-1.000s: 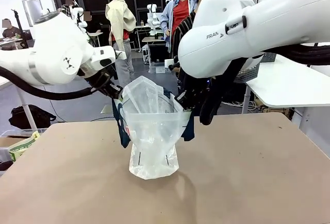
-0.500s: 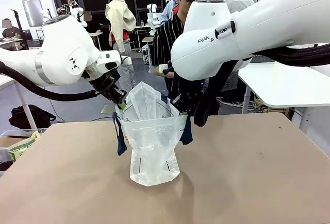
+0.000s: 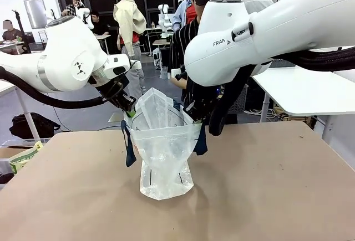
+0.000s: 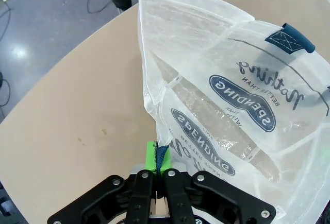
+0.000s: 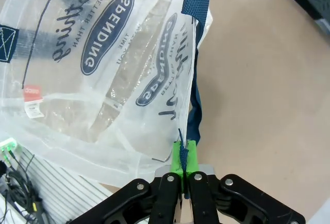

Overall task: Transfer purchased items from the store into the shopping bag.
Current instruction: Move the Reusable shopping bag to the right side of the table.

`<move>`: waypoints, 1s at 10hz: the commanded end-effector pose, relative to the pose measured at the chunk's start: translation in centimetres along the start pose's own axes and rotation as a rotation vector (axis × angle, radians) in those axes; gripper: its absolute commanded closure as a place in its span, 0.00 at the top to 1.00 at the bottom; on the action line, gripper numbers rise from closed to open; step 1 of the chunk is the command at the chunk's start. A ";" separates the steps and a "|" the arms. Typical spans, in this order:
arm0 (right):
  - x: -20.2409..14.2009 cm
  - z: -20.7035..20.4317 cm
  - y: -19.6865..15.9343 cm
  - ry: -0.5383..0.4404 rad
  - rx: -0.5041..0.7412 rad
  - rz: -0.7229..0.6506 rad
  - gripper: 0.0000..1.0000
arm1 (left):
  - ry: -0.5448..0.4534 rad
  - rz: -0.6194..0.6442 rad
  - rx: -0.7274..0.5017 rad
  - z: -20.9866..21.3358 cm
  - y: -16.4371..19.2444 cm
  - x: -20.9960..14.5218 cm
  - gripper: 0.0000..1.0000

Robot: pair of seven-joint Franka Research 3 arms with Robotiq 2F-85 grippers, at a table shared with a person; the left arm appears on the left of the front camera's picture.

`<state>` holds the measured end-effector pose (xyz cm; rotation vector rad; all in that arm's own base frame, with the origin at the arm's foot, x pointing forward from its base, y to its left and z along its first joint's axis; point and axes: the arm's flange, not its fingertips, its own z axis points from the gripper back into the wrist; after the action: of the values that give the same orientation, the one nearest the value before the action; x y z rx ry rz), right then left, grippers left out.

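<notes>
Left hand [image 3: 128, 108], seen from the front, reaches in from the left and is clamped on the bag [image 3: 163, 152] at its left rim, where a navy strap [image 3: 129, 147] hangs down. Opposite it, the right hand [image 3: 197, 116] is shut on the right rim, above the other strap [image 3: 201, 141]. Between them the bag stands upright with its base on the counter [image 3: 277, 185] and its mouth spread. The right arm's white joint hides much of the person [image 3: 180, 41] in a striped top behind the bag. The right hand is dark against that top and hard to make out. Whether anything lies in the bag cannot be told.

From the left wrist, the left hand [image 4: 156, 157] has its green pads [image 4: 150, 154] pressed together on a bit of navy strap and clear film at the bag's [image 4: 232, 95] edge. The bag rises away from the fingertips, its print mirrored and its right side cut off by the frame.

From the right wrist, the right hand [image 5: 183, 154] is likewise closed on film and strap [image 5: 195, 116]. The bag [image 5: 103, 54] spreads up and left, with a red tag [image 5: 31, 93] on its side. A white slatted surface with cables shows beyond the bag's edge at the lower left.
</notes>
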<state>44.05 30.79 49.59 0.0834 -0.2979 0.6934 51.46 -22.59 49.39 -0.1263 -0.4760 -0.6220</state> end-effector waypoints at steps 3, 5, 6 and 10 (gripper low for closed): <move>-0.3 0.2 -0.1 -0.008 0.003 -0.004 0.00 | -0.009 0.000 0.005 0.1 0.2 0.1 0.00; -0.3 0.2 -0.1 -0.008 0.003 -0.004 0.00 | -0.009 0.000 0.005 0.1 0.2 0.1 0.00; -0.3 0.2 -0.1 -0.008 0.003 -0.004 0.00 | -0.009 0.000 0.005 0.1 0.2 0.1 0.00; -0.3 0.2 -0.1 -0.008 0.003 -0.004 0.00 | -0.009 0.000 0.005 0.1 0.2 0.1 0.00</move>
<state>44.06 30.79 49.59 0.0834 -0.2979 0.6933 51.45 -22.60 49.39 -0.1263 -0.4760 -0.6222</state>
